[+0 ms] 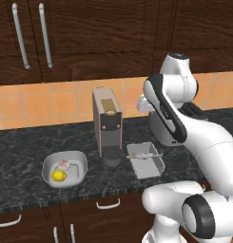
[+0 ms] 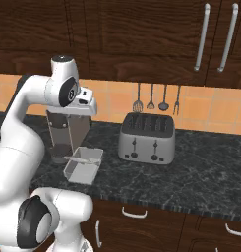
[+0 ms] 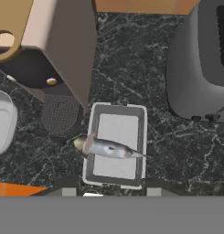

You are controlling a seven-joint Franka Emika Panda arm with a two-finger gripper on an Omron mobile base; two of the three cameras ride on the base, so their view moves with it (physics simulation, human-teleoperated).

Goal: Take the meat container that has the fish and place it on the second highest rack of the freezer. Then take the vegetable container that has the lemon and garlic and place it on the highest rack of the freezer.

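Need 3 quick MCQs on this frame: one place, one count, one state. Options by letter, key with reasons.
1. The meat container sits:
A. on the toaster
B. on the counter between coffee machine and toaster
C. in a drawer

2. Items in the vegetable container:
A. none
B. two
C. five

3. The fish:
A. lies across the container's rim
B. lies on the floor
C. stands in the coffee machine

Key: 1 B, coffee machine and toaster flank it; 2 B, lemon and garlic; 3 A, head and tail overhang the walls.

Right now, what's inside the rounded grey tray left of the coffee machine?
The rounded light-grey tray holds a bright yellow lemon and a pale pinkish garlic bulb. The tray floor around them is mostly bare.
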